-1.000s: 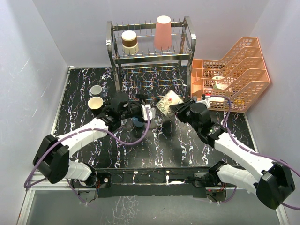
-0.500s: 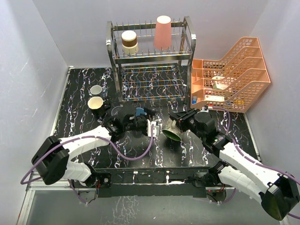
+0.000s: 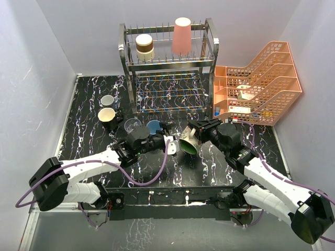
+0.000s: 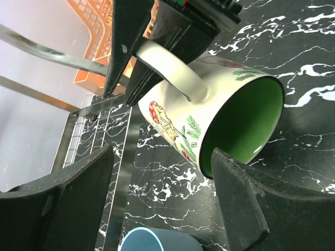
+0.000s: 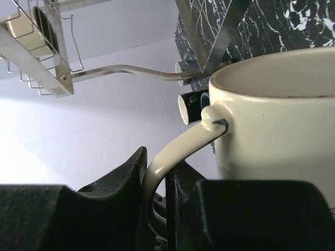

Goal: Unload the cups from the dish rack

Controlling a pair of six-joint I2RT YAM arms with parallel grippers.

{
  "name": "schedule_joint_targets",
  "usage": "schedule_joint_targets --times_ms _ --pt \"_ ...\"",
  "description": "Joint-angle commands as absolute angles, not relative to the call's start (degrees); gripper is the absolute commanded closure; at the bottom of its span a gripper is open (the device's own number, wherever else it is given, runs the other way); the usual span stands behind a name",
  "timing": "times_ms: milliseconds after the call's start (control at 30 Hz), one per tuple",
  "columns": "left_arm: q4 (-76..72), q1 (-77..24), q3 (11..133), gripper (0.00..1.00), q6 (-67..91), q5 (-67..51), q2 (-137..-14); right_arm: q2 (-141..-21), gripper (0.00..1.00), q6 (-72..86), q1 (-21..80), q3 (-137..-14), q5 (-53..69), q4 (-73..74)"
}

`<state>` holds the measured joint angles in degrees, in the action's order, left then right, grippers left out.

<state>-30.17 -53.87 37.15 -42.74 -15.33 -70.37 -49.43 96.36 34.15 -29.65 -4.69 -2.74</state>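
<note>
The steel dish rack [image 3: 168, 65] stands at the back with a brown-and-cream cup [image 3: 144, 46] and a salmon-pink tumbler [image 3: 181, 35] on its top tier. My right gripper [image 3: 198, 132] is shut on the handle [image 5: 175, 151] of the cream mug with the green inside [image 3: 188, 143], held tilted over the table. In the left wrist view that mug [image 4: 209, 115] hangs just beyond my open, empty left gripper [image 4: 162, 196]. In the top view the left gripper [image 3: 169, 145] sits beside the mug. A blue cup [image 3: 154, 126], a clear glass [image 3: 132, 125], a black mug [image 3: 107, 116] and a small white cup [image 3: 107, 100] stand on the table.
Orange plastic mesh trays [image 3: 259, 83] stand stacked at the back right. The black marbled table [image 3: 209, 172] has a metal edge on the left. The blue cup's rim [image 4: 157, 240] shows close below my left gripper.
My left gripper has moved toward the cream mug. My right gripper has turned the cream mug above the table.
</note>
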Motion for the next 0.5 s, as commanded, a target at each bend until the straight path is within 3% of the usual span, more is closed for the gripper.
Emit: schedule_joint_targets --times_ms 0,467 --pt "-33.5 -54.1 39.2 0.28 -41.0 -13.1 -71.7 -47.2 0.92 103.1 34.3 -35.8 -4.8 -15.8" --pt "-41.0 -54.7 39.2 0.35 -44.0 -10.9 -77.4 -48.6 0.92 110.0 34.6 -35.7 -1.7 -20.4"
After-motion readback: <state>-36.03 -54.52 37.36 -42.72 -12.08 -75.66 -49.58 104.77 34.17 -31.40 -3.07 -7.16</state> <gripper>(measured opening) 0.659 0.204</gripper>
